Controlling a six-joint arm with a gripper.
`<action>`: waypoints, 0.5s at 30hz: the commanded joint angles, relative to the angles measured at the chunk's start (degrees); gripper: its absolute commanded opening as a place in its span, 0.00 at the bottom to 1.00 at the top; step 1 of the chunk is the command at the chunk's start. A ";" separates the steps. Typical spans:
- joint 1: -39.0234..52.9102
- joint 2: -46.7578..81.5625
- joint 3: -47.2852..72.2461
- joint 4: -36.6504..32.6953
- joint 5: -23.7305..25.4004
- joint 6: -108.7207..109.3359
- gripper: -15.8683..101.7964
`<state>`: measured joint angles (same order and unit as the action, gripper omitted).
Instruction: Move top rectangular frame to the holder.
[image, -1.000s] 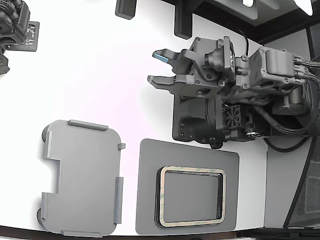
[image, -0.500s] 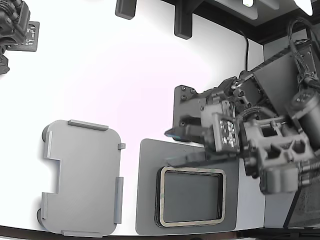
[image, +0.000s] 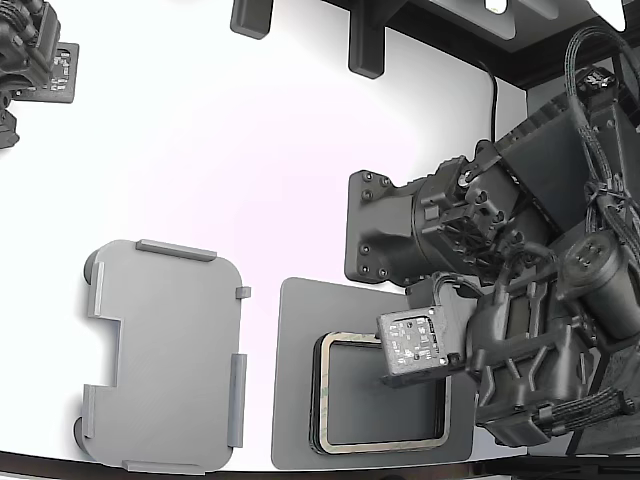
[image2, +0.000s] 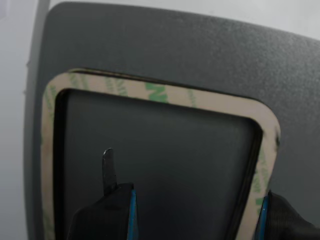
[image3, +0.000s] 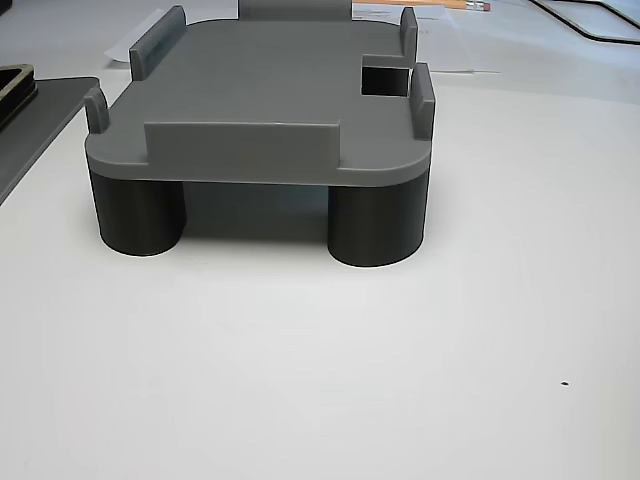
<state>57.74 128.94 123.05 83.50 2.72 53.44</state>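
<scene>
A stack of thin tan rectangular frames (image: 333, 400) lies on a dark grey mat (image: 293, 380) at the exterior view's lower middle. The top frame (image2: 165, 95) has a beige face with green flecks. My gripper (image2: 195, 222) points down over the stack and is open and empty. One blue-padded finger (image2: 117, 202) is inside the frame's opening and the other (image2: 282, 220) is outside its edge. In the exterior view my wrist (image: 415, 345) hides the fingertips. The light grey holder (image: 165, 355) with raised tabs stands empty to the exterior view's left and shows on dark legs in the other view (image3: 260, 100).
A black base block (image: 380, 230) stands behind the mat. A second arm (image: 30, 55) sits at the exterior view's far left. Black posts (image: 365, 40) line the back. The table's front edge runs just below the mat and holder.
My arm has swung from the back of the table down over the frame stack. The gripper turned from pointing sideways to pointing down at the top frame.
</scene>
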 joint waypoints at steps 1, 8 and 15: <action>-0.35 0.26 0.53 -0.97 -0.53 0.26 0.98; 1.49 -3.25 3.08 -1.67 -0.62 4.13 0.98; 1.58 -2.99 4.75 -1.67 1.32 7.82 0.97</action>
<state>59.77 124.63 128.32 82.35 3.96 60.47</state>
